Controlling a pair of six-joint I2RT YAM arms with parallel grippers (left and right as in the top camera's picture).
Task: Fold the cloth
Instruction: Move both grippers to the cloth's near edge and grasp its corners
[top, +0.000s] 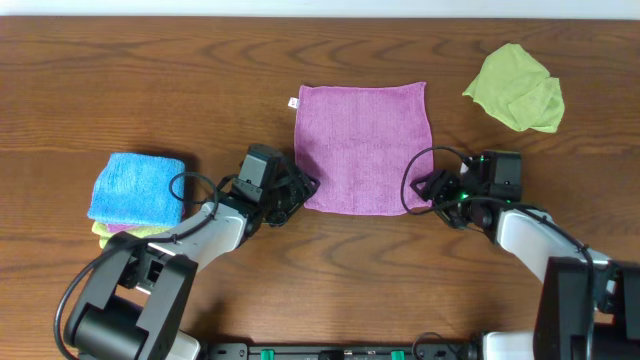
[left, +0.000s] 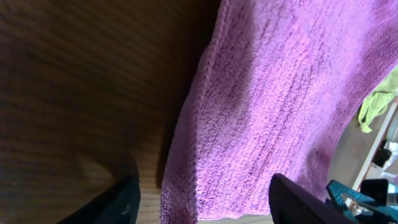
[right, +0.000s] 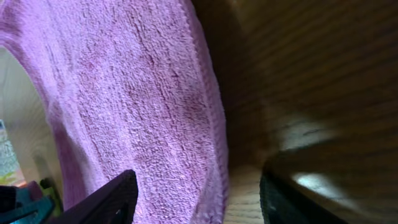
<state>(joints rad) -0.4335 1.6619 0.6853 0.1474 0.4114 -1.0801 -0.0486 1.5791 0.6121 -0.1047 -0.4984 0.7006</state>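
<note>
- The dark brown wooden table (top: 120, 80) carries everything.
- The left arm (top: 215, 232) stretches low and slantwise toward the middle. The right arm (top: 525, 228) mirrors it.
- The purple-pink square terry cloth (top: 362, 145) lies flat and unfolded at the table's centre.
- A crumpled lime-green cloth (top: 515, 88) sits far right, and a bright blue folded cloth (top: 138, 185) near left.
- The left gripper (top: 308, 187) is at the purple-pink cloth's near-left corner, fingers spread astride its hem.
- The right gripper (top: 420, 188) is spread likewise at the near-right corner.

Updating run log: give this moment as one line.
purple-pink terry cloth: flat, unfolded | left gripper: open, near-left corner | right gripper: open, near-right corner
</note>
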